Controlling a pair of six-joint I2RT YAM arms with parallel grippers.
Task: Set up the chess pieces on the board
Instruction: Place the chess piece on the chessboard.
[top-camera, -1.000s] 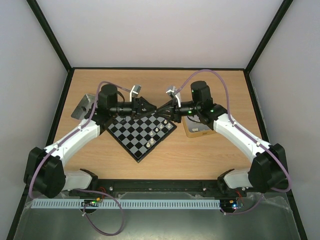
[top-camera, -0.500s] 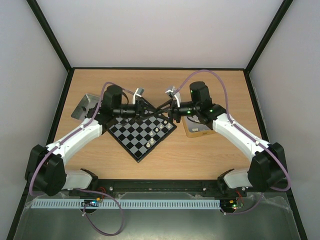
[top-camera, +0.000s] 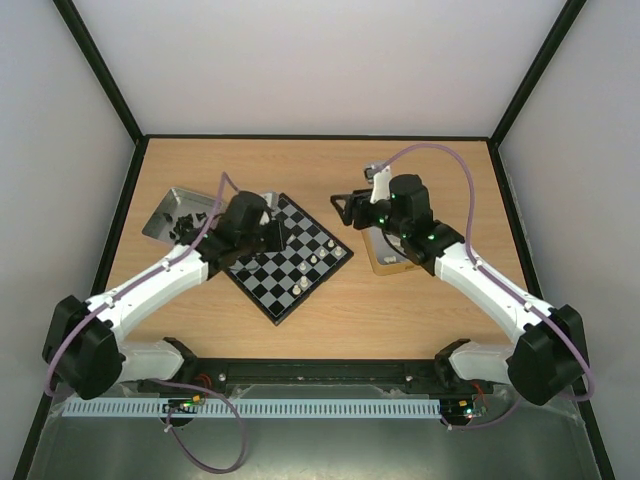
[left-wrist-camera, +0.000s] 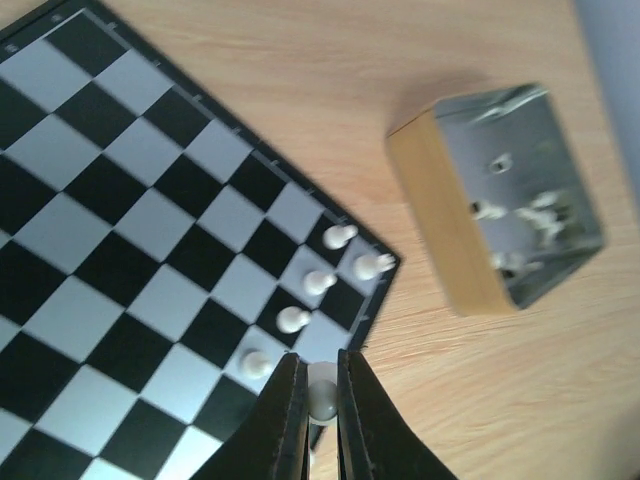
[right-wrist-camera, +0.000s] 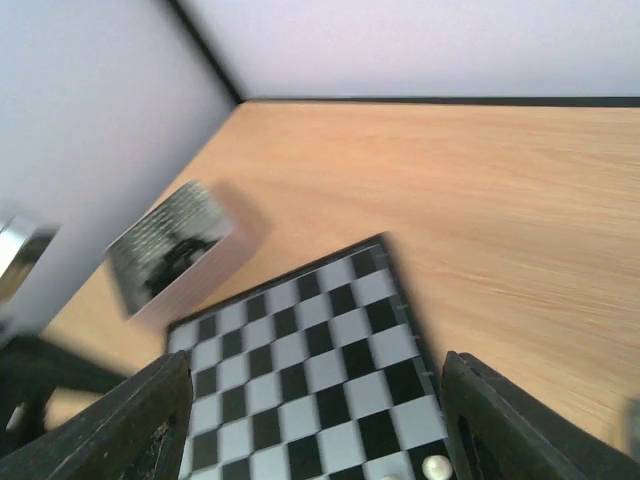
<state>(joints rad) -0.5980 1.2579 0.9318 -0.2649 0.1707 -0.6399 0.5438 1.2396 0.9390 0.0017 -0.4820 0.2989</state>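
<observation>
Left arm (top-camera: 160, 275) stretches from its base over the board's left half, wrist tipped down. Left gripper (left-wrist-camera: 320, 395) is pinched tight on one cream chess piece (left-wrist-camera: 323, 385), its round head peeking between the fingers above the board's right edge. The board (top-camera: 290, 262) lies mid-tabletop, turned cornerwise, one corner towards the near edge. Cream chess pieces (left-wrist-camera: 318, 282) stand upright, lined along that right edge by the corner. Right arm (top-camera: 480, 280) reaches in; right gripper (right-wrist-camera: 315, 400) spread wide, holding nothing.
</observation>
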